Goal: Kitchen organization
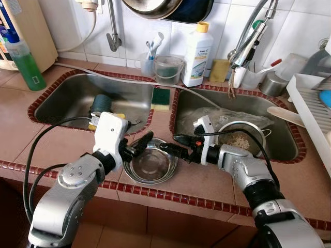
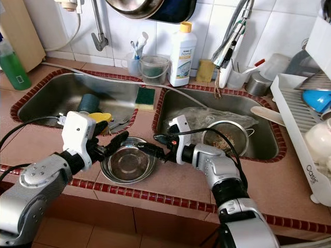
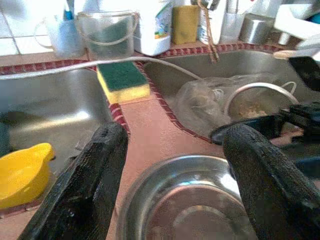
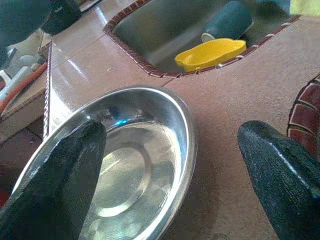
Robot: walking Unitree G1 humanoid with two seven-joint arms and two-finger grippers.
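A shallow steel bowl (image 1: 151, 164) sits empty on the tiled counter strip (image 1: 160, 121) between the two sinks, near the front edge. My left gripper (image 1: 140, 145) is open at the bowl's left rim, its fingers (image 3: 87, 185) spread wide with the bowl (image 3: 195, 205) between them. My right gripper (image 1: 172, 144) is open at the bowl's far right rim. In the right wrist view one finger (image 4: 65, 175) hangs over the bowl (image 4: 135, 165) and the other is over bare counter. Neither gripper holds anything.
The left sink (image 1: 67, 98) holds a teal cup (image 1: 101, 103) and a yellow piece (image 1: 93, 122). The right sink (image 1: 282, 144) holds a strainer (image 1: 240, 138) and a plastic bag (image 1: 207, 116). A sponge (image 1: 161, 98), detergent bottle (image 1: 197, 54), faucet (image 1: 248, 46) and dish rack (image 1: 310, 103) stand around.
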